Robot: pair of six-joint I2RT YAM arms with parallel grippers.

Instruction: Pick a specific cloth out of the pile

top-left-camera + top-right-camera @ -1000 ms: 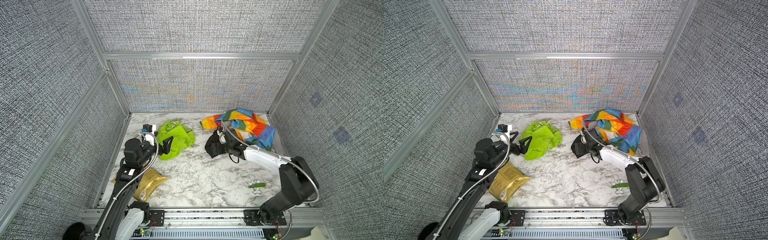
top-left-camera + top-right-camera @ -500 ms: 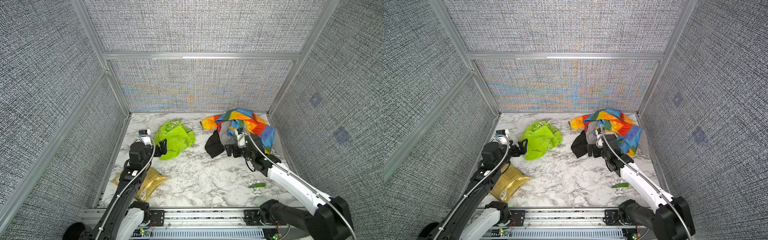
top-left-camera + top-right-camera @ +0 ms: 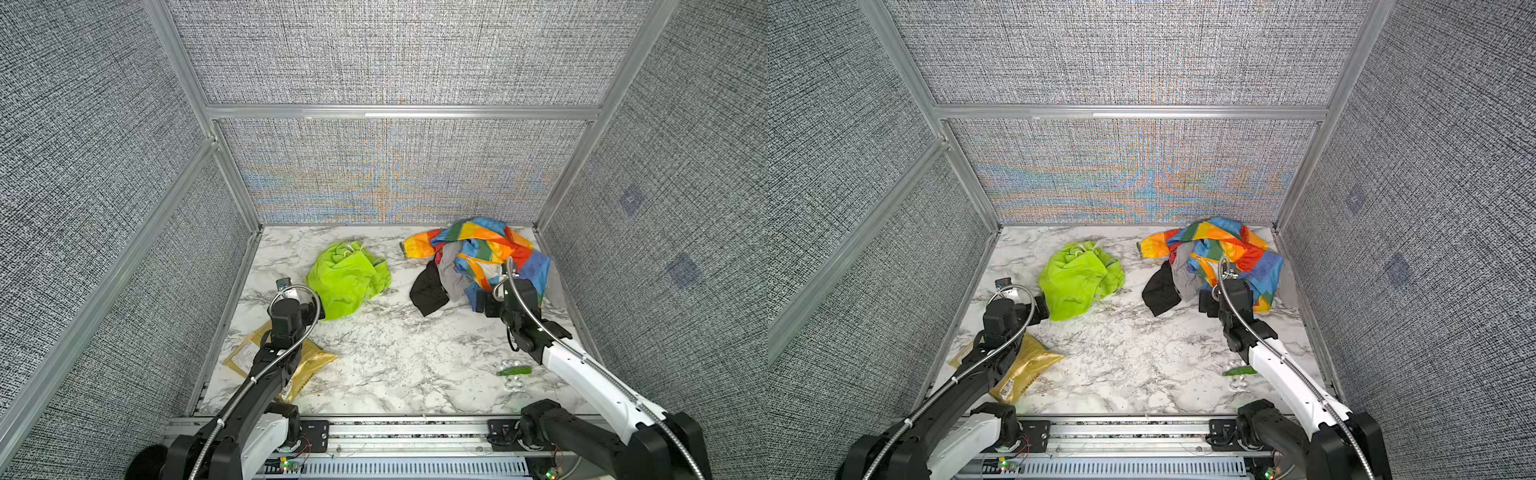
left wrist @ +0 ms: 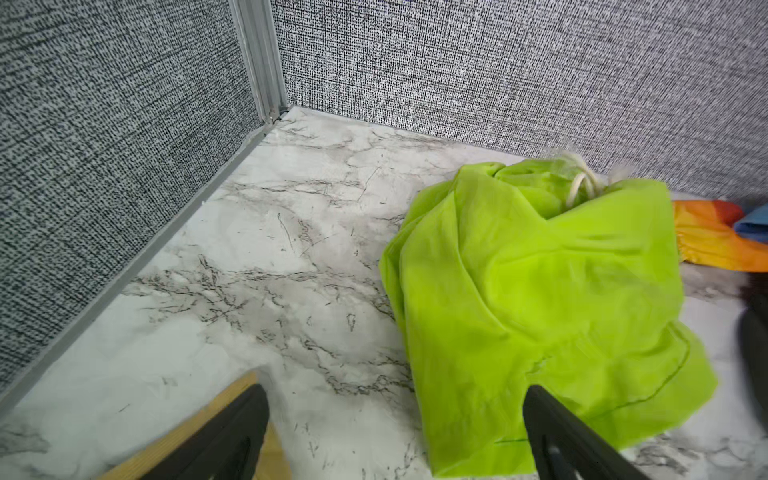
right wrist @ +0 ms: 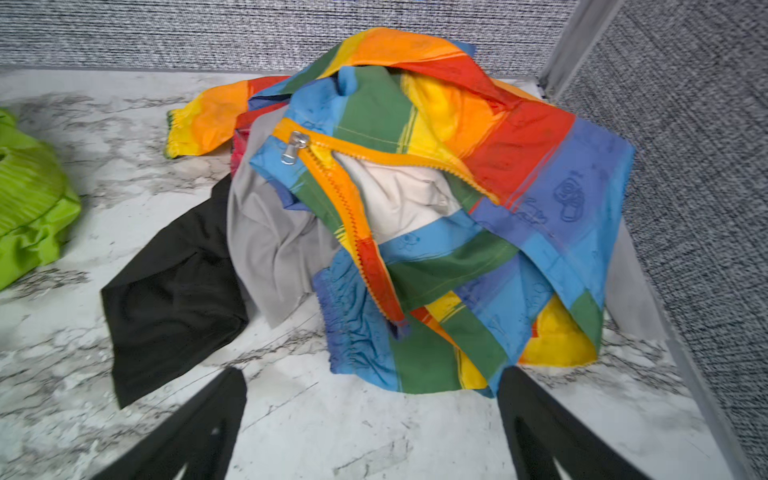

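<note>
**Lime-green cloth (image 3: 348, 279) lies apart from the pile (image 3: 482, 266); both sets of jaws wide, empty.**

Both top views: one lime-green cloth, thin, sheeny and crumpled, left of centre on the marble-pattern counter (image 3: 386, 353), well apart from the pile in the back right corner. One crinkled yellow packet (image 3: 318, 360) lies under the left arm (image 3: 274, 374). The left wrist view shows the white drawstrings (image 4: 579, 183) at the cloth's far end. Left jaws wide, one tip overlapping the cloth's near edge, contact unclear. Right wrist view counts three pieces in the pile: one rainbow-block jacket (image 5: 519, 137), one smooth grey cloth (image 5: 266, 237), one matte black cloth (image 5: 174, 299). Its orange zip (image 5: 347, 199) and metal pull (image 5: 294, 146) read clearly only here. Right jaws wide over bare counter, just short of the pile.
</note>
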